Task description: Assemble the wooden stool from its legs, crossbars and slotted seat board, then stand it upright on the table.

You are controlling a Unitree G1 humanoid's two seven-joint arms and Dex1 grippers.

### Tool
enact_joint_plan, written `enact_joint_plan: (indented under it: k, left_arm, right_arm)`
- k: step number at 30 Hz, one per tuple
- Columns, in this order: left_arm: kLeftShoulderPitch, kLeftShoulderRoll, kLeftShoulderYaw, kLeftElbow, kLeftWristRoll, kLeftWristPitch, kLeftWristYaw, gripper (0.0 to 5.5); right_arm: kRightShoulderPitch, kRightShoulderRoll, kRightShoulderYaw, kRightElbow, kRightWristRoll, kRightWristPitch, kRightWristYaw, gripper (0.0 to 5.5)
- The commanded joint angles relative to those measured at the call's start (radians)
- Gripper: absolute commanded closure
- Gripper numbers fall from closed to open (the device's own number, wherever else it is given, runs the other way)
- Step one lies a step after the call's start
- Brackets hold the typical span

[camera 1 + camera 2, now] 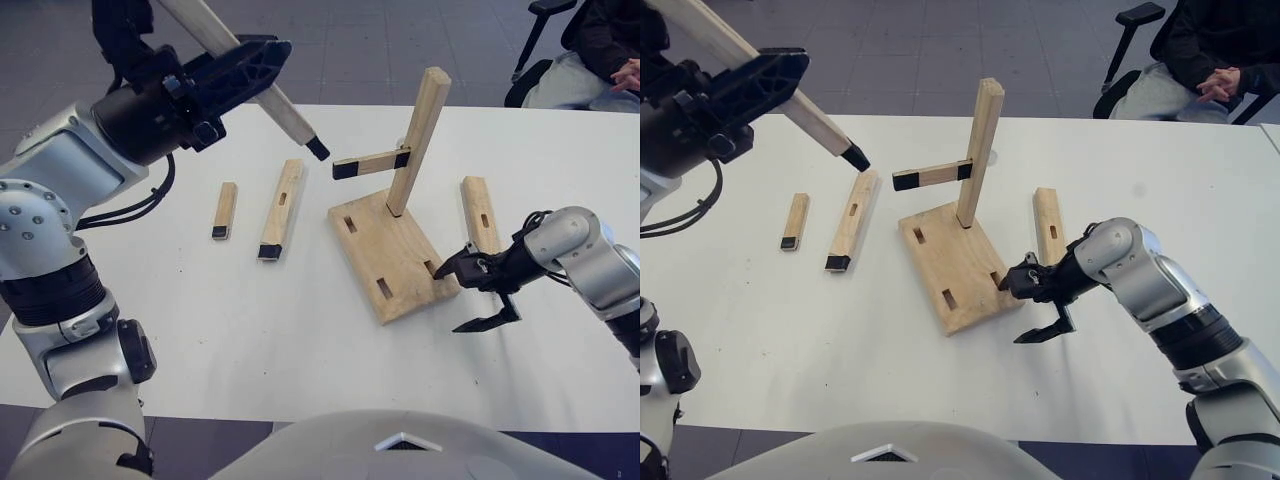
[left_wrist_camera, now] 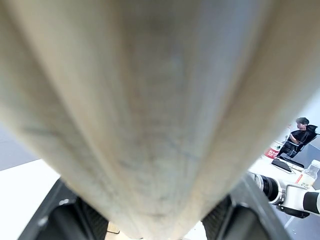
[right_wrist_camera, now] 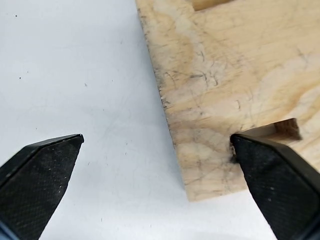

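Partly built. seat board (image 1: 395, 255) lies flat on the white table (image 1: 250, 330), slots up. One upright leg (image 1: 420, 140) is seated in its far slot, with a fitted crossbar (image 1: 368, 163) sticking out sideways from it toward the robot's left, black end free.

Left to do, by my read: three more legs, the remaining crossbars, then flipping the stool onto its legs.

Loose parts on the table:
- short crossbar (image 1: 226, 210), well left of the board
- slotted leg (image 1: 281, 208), just beside the short crossbar
- right-side leg (image 1: 479, 212), just right of the board

left gripper (image 1: 250, 70) is clamped round a raised leg (image 1: 285, 110), held high over the table's left side, black tip slanting down toward the board.

right gripper (image 1: 466, 296) is spread wide and holds nothing. It straddles the board's near right corner, one finger at the slot there, the other over bare table.

No real containers. Of the board's four slots, one is filled and three are empty.
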Motion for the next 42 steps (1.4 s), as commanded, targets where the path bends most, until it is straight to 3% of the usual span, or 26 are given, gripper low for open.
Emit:
enact_joint_plan:
  k: [1,12,22,31,42]
  left_arm:
    - [0.054,-0.009,-0.034,-0.037,0.082,-0.064,-0.08,3.46]
    - [0.18,-0.113,-0.153,0.015,0.345,-0.272,-0.195,3.46]
    - [0.255,-0.233,-0.279,0.155,0.565,-0.469,-0.274,3.46]
    - [0.224,-0.328,-0.323,0.395,0.728,-0.671,-0.328,3.46]
    - [0.177,-0.366,-0.334,0.513,0.806,-0.771,-0.408,3.46]
  right_arm:
    - [-0.092,0.037,-0.049,0.047,0.014,0.033,-0.011,0.0]
    - [-0.273,0.136,-0.126,0.15,0.054,0.073,-0.036,0.0]
    - [-0.297,0.176,-0.15,0.137,0.079,0.113,-0.058,0.0]
    - [-0.289,0.199,-0.155,0.076,0.115,0.17,-0.083,0.0]
    - [-0.305,0.219,-0.128,0.049,0.134,0.191,-0.065,0.0]
